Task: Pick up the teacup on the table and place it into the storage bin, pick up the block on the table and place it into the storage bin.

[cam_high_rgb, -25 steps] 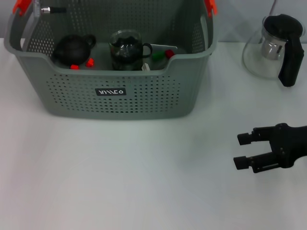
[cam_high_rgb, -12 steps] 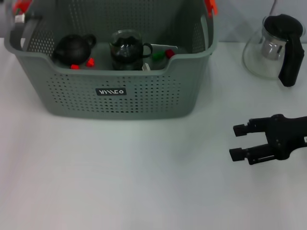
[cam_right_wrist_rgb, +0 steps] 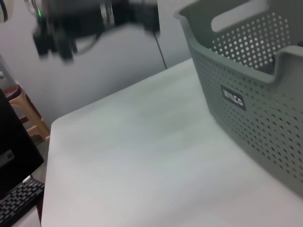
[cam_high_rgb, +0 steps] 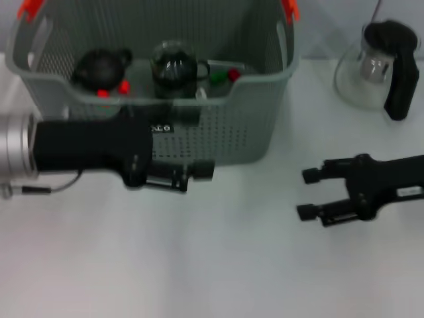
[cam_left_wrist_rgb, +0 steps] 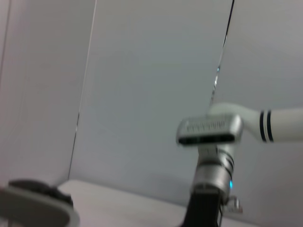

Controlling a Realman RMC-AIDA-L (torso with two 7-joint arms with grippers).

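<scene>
The storage bin (cam_high_rgb: 218,136) stands at the back of the white table (cam_high_rgb: 218,265). Inside it sit a dark round teapot (cam_high_rgb: 101,66), a glass teacup (cam_high_rgb: 173,66) holding dark liquid, and small red blocks (cam_high_rgb: 123,86) on the bin floor, with another red piece (cam_high_rgb: 233,74) and a green one (cam_high_rgb: 217,77) beside the cup.

The left gripper (cam_high_rgb: 199,173) reaches across in front of the bin's front wall, partly covering the black label (cam_high_rgb: 161,128); its fingers are apart. The right gripper (cam_high_rgb: 308,193) hovers over bare table to the right of the bin, its fingers spread and empty. A glass pitcher (cam_high_rgb: 371,66) with a black handle stands at the far right.
</scene>
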